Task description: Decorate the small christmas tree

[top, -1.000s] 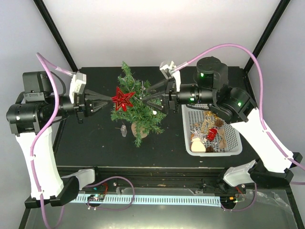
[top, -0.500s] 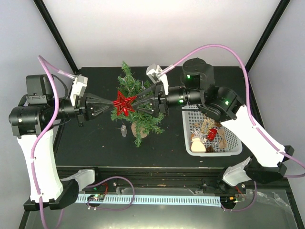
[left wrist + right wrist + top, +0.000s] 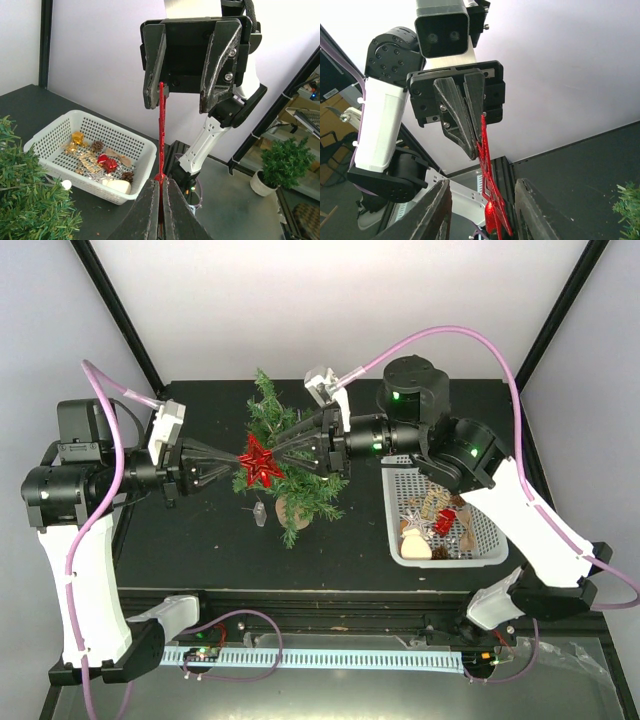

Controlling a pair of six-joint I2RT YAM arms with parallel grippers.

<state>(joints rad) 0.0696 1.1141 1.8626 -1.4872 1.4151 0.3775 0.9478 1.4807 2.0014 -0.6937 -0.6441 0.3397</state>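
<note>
Over the tree (image 3: pixel 300 498), our left gripper (image 3: pixel 232 458) clamps a red star (image 3: pixel 258 460) while our right gripper (image 3: pixel 278 451) straddles its far tip, jaws open, apparently to take it over.

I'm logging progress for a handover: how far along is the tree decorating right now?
Early. Done: little shows on the small christmas tree, only one white bead at its branch tips. In hand: the left hand is shut on the red star at the tree, and the right hand has open jaws straddling its far tip. Left: placing the star and hanging the ornaments lying in the basket.
</note>
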